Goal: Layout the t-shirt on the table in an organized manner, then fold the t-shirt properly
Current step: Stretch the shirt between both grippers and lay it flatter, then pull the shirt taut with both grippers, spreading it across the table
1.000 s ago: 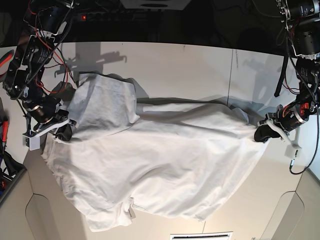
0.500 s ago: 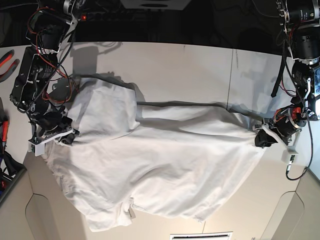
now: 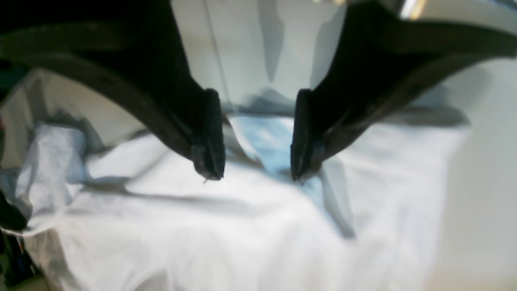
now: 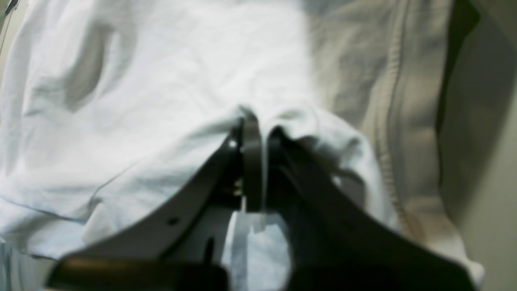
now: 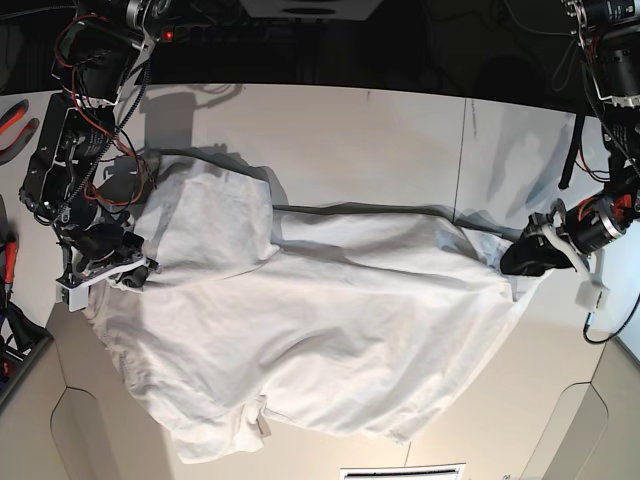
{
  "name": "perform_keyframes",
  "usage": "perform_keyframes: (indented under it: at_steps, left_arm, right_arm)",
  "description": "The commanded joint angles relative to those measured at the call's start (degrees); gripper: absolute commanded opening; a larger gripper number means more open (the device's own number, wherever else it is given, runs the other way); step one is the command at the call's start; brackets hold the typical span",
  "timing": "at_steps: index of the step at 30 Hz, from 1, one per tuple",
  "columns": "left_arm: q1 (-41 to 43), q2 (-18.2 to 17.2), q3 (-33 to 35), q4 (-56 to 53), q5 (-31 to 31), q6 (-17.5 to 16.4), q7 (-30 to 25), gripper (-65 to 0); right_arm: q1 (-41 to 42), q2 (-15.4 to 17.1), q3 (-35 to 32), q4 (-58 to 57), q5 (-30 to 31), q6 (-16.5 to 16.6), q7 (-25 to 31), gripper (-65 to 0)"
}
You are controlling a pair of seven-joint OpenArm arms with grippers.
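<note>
The shirt (image 5: 300, 330) lies spread but rumpled across the middle of the bench (image 5: 380, 140), one part doubled over near the right hand (image 5: 128, 275). It looks light, limp and thin: it will sag from whatever point lifts it, drag folds along and slide easily on the smooth top, so the stitched hems and corners, where the cloth is doubled, are the best places to pinch. The right wrist view shows what the overhead one hides: the right hand's fingers (image 4: 252, 161) are closed tight on a bunched ridge of cloth beside a seamed hem. The left wrist view shows the left hand (image 3: 252, 161) with fingers wide apart, nothing between them, hovering over the shirt's edge. Only the overhead view gives the shirt's whole outline and both hands at opposite ends.
</note>
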Motion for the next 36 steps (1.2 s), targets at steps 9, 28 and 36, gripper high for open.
perform_keyframes:
  at_steps: [9, 28, 36]
  left_arm:
    - [3.06, 5.07, -0.07, 1.92, 16.59, 1.14, -13.42, -34.7]
    - [1.95, 7.13, 10.27, 2.91, 31.85, 9.09, -20.92, -28.6]
    - [0.04, 7.08, 13.55, 2.93, 37.22, 14.67, -18.67, -28.7]
  right_arm:
    - [0.92, 0.46, 0.02, 0.96, 0.57, 0.09, 1.42, -65.0]
    - [0.92, 0.46, 0.02, 0.96, 0.57, 0.09, 1.2, -65.0]
    - [0.9, 0.48, 0.02, 0.96, 0.5, 0.11, 1.18, -65.0]
